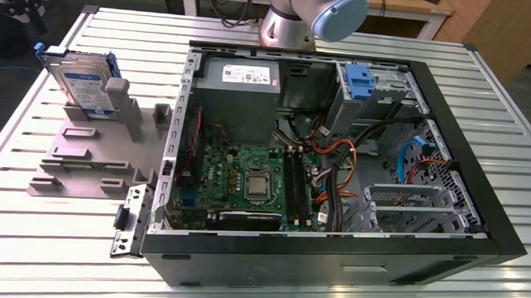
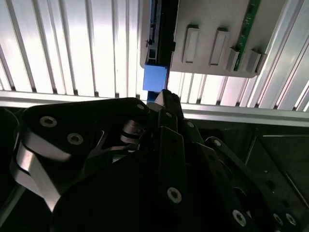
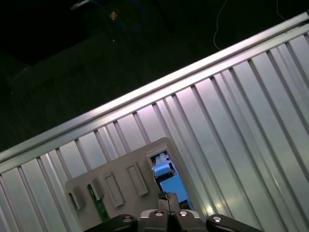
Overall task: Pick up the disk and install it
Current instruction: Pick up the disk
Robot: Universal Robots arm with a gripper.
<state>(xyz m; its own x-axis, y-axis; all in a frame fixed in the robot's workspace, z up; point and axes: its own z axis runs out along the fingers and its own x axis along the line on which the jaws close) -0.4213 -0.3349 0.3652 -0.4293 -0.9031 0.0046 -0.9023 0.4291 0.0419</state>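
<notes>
The disk [image 1: 77, 83], a silver-grey drive in a blue carrier, stands on edge in a slot of the grey holder [image 1: 98, 150] on the exterior view's left. In both wrist views I look down on it from well above: its blue carrier end [image 3: 166, 176] [image 2: 155, 78] shows just past my gripper [image 3: 168, 197] [image 2: 164, 96]. The gripper is shut, with nothing in it, and hangs clear of the disk. Part of the arm [image 1: 314, 18] shows at the far side of the table.
An open black computer case [image 1: 336, 158] lies on the slatted metal table [image 1: 50, 247], with a motherboard, cables and a drive bay with a blue latch [image 1: 360, 83]. A green memory stick [image 3: 96, 203] stands in the holder. The table's edge rail [image 3: 145, 92] runs close by.
</notes>
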